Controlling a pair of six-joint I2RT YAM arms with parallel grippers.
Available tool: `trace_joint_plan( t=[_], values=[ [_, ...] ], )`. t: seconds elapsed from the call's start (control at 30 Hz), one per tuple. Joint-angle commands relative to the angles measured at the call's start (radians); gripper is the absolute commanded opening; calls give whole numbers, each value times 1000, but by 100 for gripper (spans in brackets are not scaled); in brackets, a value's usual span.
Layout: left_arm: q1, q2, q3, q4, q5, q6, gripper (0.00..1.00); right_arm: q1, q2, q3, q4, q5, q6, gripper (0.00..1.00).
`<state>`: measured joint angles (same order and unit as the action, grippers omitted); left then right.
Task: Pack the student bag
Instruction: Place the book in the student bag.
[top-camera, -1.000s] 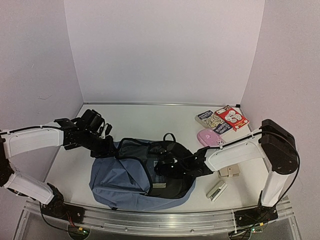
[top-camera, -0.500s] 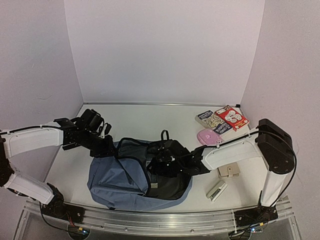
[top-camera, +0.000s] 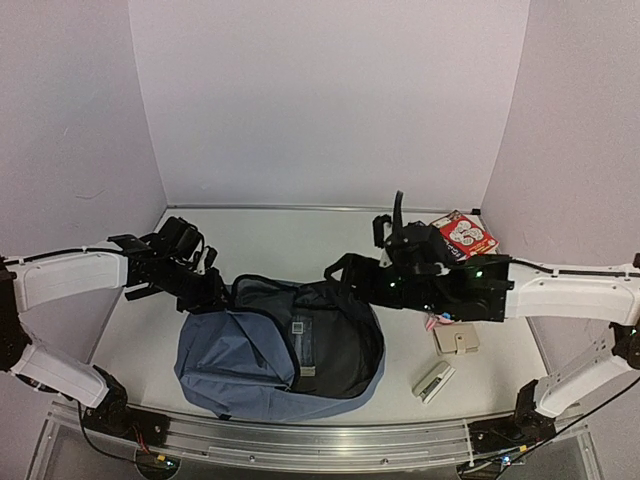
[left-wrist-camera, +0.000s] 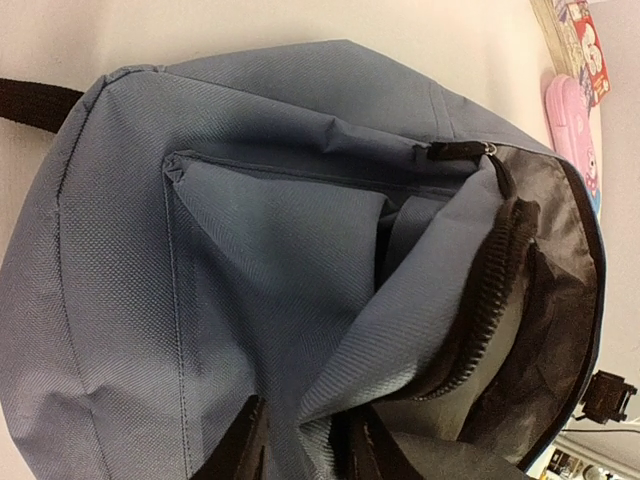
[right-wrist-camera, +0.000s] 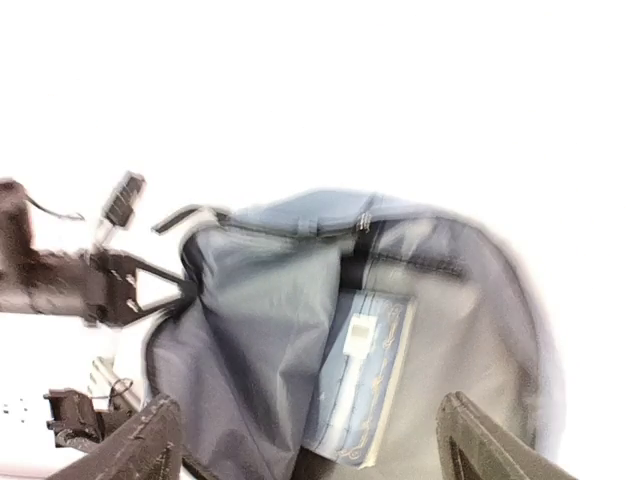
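The left arm (top-camera: 70, 278) comes in from the left side. Its white link lies nearly level and its black wrist angles down toward the middle of the surface. The left gripper (top-camera: 215, 287) points down and to the right. In the wrist view its two dark fingers (left-wrist-camera: 245, 455) stand close together, with a fold of the backpack (left-wrist-camera: 250, 260) pinched between them.

The right arm (top-camera: 570, 295) stretches in from the right edge, long and almost level. Its black wrist is held above the surface. The right gripper (top-camera: 345, 268) faces left. Its fingers (right-wrist-camera: 150, 440) are spread wide, with nothing between them and touching nothing.
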<state>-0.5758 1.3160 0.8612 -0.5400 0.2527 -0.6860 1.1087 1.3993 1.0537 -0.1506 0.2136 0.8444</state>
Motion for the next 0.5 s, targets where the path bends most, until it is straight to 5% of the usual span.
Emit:
trace_joint_plan(
  t=[0.0, 0.27, 0.47],
  values=[
    [8, -8, -1, 16, -11, 6, 35, -100, -44, 69, -267, 182, -103, 93],
    [10, -109, 34, -25, 12, 18, 87, -393, 46, 123, -300, 175, -320, 98],
    [15, -167, 94, -33, 86, 30, 100, -513, 223, 241, -299, 169, -463, 98]
  ],
)
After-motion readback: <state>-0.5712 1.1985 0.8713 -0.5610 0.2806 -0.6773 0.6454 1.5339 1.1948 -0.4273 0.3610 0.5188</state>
